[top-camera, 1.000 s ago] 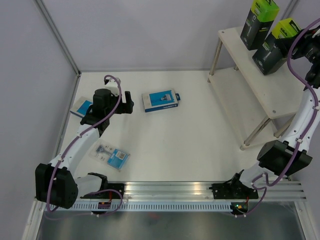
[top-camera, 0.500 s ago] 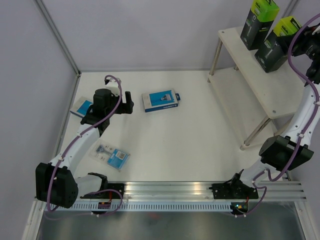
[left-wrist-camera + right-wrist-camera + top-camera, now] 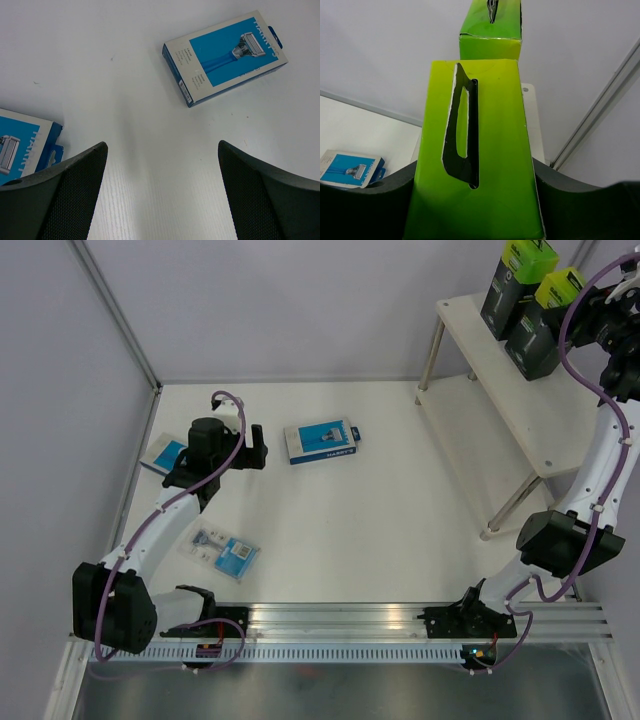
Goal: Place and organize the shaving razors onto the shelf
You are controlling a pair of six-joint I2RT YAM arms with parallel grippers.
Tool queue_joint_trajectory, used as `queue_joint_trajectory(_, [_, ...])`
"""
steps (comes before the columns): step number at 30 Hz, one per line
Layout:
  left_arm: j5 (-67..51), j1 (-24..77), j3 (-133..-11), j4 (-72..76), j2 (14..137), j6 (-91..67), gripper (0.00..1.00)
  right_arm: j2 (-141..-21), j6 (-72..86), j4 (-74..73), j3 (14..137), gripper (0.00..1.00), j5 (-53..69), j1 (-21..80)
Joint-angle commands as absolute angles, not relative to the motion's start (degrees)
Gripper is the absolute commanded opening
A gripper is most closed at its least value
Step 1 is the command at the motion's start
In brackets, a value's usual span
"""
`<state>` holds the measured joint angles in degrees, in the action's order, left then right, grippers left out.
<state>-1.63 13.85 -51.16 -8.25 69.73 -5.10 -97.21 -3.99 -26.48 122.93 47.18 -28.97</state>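
Far left on the white table (image 3: 400, 540), a flat blue-and-white razor box (image 3: 160, 453) lies against the wall side, partly under the left arm; in the left wrist view only its corner (image 3: 25, 145) shows.

Just right of it the left gripper (image 3: 257, 445) hangs over bare table with its two black fingers (image 3: 65, 195) spread about as wide as they go. There is nothing between them and they touch nothing.

Nearer the arm bases lies the clear blister pack (image 3: 225, 550), flat and on its own.

Beyond the open fingers sits the second blue box (image 3: 322, 441), face up and slightly askew, well apart from the first.

Over to the right stands the shelf (image 3: 560, 430). On its upper board a tall green-topped box (image 3: 518, 285) stands upright at the far end. Just beside it is the other green-topped box (image 3: 538, 330), and the right gripper (image 3: 475, 200) has it clamped near the top, jaws partway closed with a finger pressed to each side. Whether its base rests on the board I can't tell.
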Motion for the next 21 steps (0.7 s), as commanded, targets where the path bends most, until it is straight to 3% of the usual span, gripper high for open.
queue_joint_trajectory(1, [-2.29, 13.54, -51.94, -8.53, 69.79, -3.6, 0.95, -97.56, -7.38, -27.42, 123.4, 0.56, 43.34, -29.0])
queue_joint_trajectory(6, [-2.11, 13.54, -51.94, -8.61, 69.79, -3.52, 0.95, -98.0, -7.12, -27.33, 122.52, 0.67, 43.07, -28.74])
queue_joint_trajectory(14, [-2.2, 13.54, -51.94, -8.88, 70.22, -3.43, 0.95, -98.44, -7.29, -27.51, 121.73, 0.76, 43.86, -28.3])
queue_joint_trajectory(18, [-2.29, 13.54, -51.94, -8.96, 70.14, -3.34, 0.95, -97.56, -7.56, -26.99, 120.24, 0.77, 43.33, -28.21])
queue_joint_trajectory(21, [-2.2, 13.54, -51.94, -9.05, 70.05, -3.25, 0.95, -97.21, -7.91, -25.93, 119.01, 0.71, 43.24, -28.12])
